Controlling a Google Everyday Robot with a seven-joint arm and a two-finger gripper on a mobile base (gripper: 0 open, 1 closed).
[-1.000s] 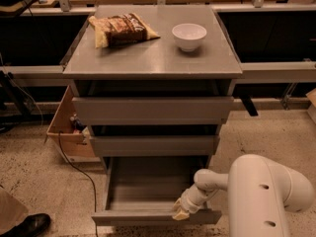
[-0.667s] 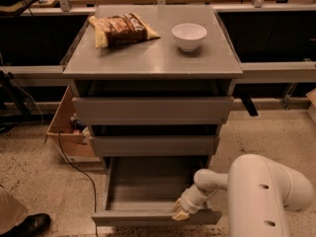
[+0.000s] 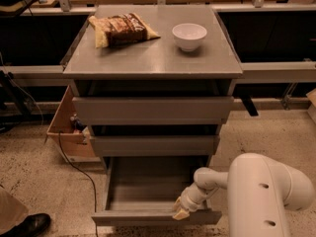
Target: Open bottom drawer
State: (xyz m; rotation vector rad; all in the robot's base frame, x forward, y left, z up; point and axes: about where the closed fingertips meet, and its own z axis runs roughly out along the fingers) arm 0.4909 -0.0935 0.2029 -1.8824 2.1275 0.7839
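The bottom drawer [image 3: 148, 217] of the grey cabinet is pulled well out, and its grey tray [image 3: 148, 184] shows bare inside. Its flat front runs along the lower edge of the view. My gripper [image 3: 180, 212] reaches down from the white arm [image 3: 261, 191] at the right and sits at the top edge of the drawer front, right of its middle. Its yellowish fingertips [image 3: 178, 215] touch the front's upper rim.
Two grey drawer fronts [image 3: 153, 110] sit above, partly open. On the cabinet top [image 3: 153, 58] lie a chip bag [image 3: 121, 29] and a white bowl [image 3: 189, 36]. A cardboard box [image 3: 69, 127] and a cable are at the left, a shoe [image 3: 29, 225] at lower left.
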